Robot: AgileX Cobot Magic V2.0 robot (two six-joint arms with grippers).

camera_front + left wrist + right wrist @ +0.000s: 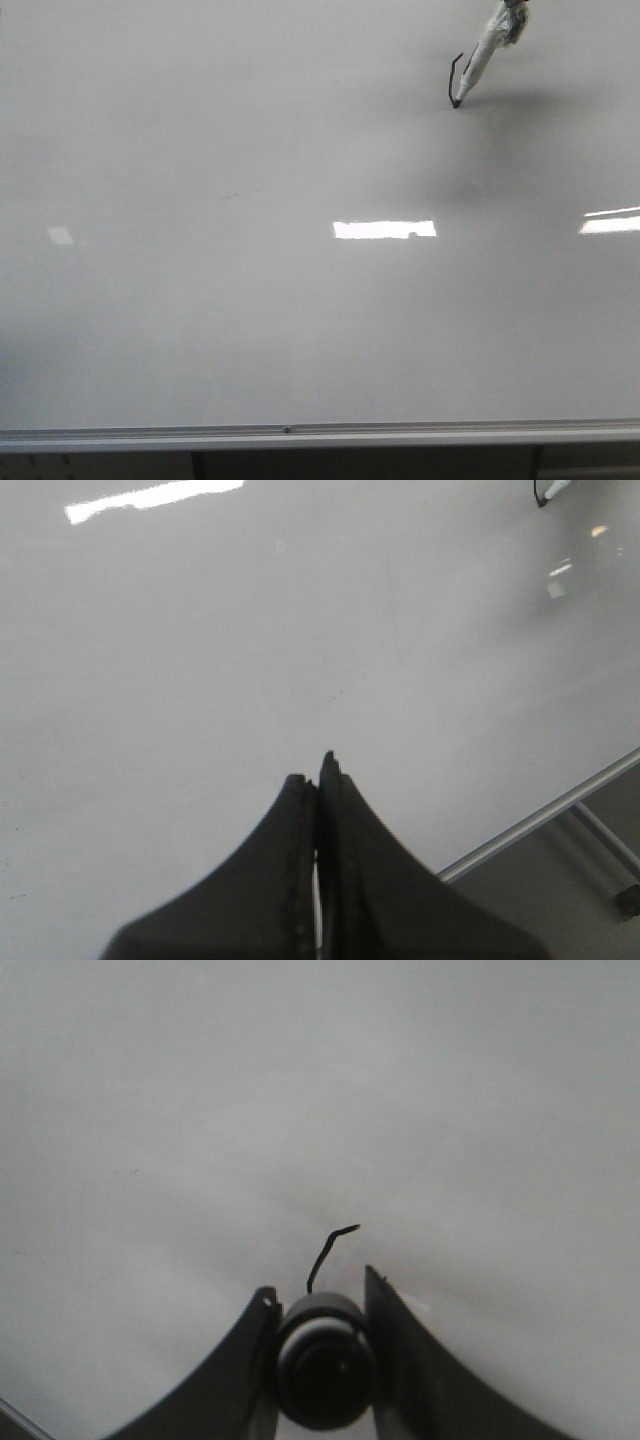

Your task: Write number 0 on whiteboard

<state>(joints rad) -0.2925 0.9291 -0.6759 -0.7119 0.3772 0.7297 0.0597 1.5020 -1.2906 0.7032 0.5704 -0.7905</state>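
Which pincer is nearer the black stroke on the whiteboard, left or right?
Right. The right pincer holds the marker with its tip on the black stroke. The left pincer, shut and empty, sits far off over bare whiteboard.

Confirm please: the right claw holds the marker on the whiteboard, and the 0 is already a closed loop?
Not closed. The front view shows only a short curved stroke at the marker tip. The right claw does hold the marker on the whiteboard.

On the whiteboard (250,330), toward its far right part, the marker (483,55) leans with its tip touching the lower end of the unfinished number 0 (455,78) stroke, well behind the rail (300,433) along the near edge.
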